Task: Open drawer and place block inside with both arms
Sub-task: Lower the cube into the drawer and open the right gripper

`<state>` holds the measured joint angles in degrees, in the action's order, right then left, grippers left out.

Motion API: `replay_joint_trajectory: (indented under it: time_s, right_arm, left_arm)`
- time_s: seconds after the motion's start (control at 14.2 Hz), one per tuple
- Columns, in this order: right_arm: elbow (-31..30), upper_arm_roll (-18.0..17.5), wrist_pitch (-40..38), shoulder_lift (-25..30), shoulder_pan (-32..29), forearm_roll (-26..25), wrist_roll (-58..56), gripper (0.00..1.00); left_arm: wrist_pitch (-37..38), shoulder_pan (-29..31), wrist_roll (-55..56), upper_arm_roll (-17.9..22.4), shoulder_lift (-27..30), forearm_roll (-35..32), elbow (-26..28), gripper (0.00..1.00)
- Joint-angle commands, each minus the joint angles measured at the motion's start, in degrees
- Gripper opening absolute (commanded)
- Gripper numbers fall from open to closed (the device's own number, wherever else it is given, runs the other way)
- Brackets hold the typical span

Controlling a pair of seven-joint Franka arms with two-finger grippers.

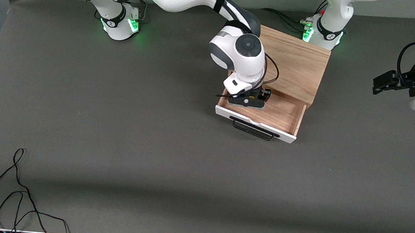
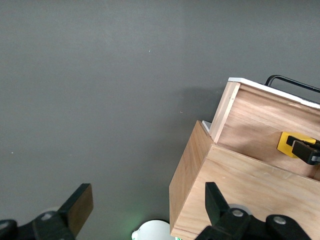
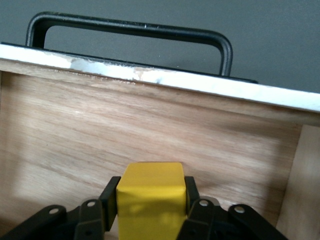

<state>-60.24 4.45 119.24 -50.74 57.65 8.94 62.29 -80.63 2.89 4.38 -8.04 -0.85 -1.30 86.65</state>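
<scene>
The drawer (image 1: 256, 125) is pulled out of the light-wood cabinet (image 1: 295, 62), its black handle (image 1: 253, 130) toward the front camera. My right gripper (image 1: 248, 100) is down inside the drawer, opening around the yellow block (image 3: 150, 192). In the right wrist view the fingers (image 3: 111, 196) are at the block's sides over the drawer's wood floor (image 3: 150, 130). I cannot tell whether the block touches the floor. The block also shows in the left wrist view (image 2: 288, 144). My left gripper (image 1: 382, 83) waits open and empty over the table beside the cabinet, at the left arm's end.
Loose black cables (image 1: 17, 190) lie on the grey mat near the front edge at the right arm's end. The two green-lit bases (image 1: 123, 24) stand along the back, one touching the cabinet's back corner.
</scene>
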Motion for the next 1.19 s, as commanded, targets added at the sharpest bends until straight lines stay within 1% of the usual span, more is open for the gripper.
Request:
replay_joint_trajectory:
  time_s: [0.0,0.14,0.28,0.42,0.49,0.56,0.7,0.77,0.91,1.05,1.12]
  right_arm:
    - [2.1,0.7,0.2,-0.7,0.9,-0.9,2.0,1.0]
    - [2.6,0.9,0.0,-0.2,0.9,-0.9,1.9,1.0]
    - [2.6,1.1,-0.8,2.0,0.5,-1.0,1.8,1.0]
    - [2.2,1.3,-2.6,5.3,0.2,-2.3,1.5,1.0]
    - [1.4,1.4,-3.8,7.4,0.0,-3.9,1.4,1.0]
    - [-1.1,1.4,-6.1,10.5,-1.3,-5.3,0.9,1.0]
    - [-7.9,0.5,-7.0,18.1,-7.3,-5.3,-3.5,1.0]
    - [-11.0,0.0,-7.4,21.5,-9.3,-5.1,-6.0,1.0]
    - [-17.1,-0.8,-8.0,27.8,-14.1,-5.0,-7.0,1.0]
    - [-21.2,-1.7,-9.2,33.1,-20.4,-4.9,-7.4,1.0]
    - [-22.5,-2.9,-10.3,35.5,-23.8,-4.8,-8.8,1.0]
  left_arm:
    - [0.5,0.4,-1.0,0.0,0.1,0.5,-0.3,1.0]
    - [0.6,0.4,-1.0,0.0,0.1,0.5,-0.3,1.0]
    - [0.5,0.4,-1.0,0.0,0.1,0.5,-0.3,1.0]
    - [0.6,0.3,-0.9,0.0,0.1,0.5,-0.3,1.0]
    - [0.6,0.4,-1.0,0.0,0.1,0.5,-0.3,1.0]
    - [0.6,0.4,-0.9,0.0,0.1,0.5,-0.3,1.0]
    - [0.7,0.4,-0.9,0.0,0.1,0.5,-0.3,1.0]
    - [0.7,0.3,-0.8,0.0,0.0,0.5,-0.3,1.0]
    - [0.7,0.3,-0.7,0.0,0.0,0.5,-0.3,1.0]
    - [0.9,0.3,-0.8,0.0,0.0,0.5,-0.3,1.0]
    - [0.9,0.3,-0.8,0.0,0.0,0.5,-0.3,1.0]
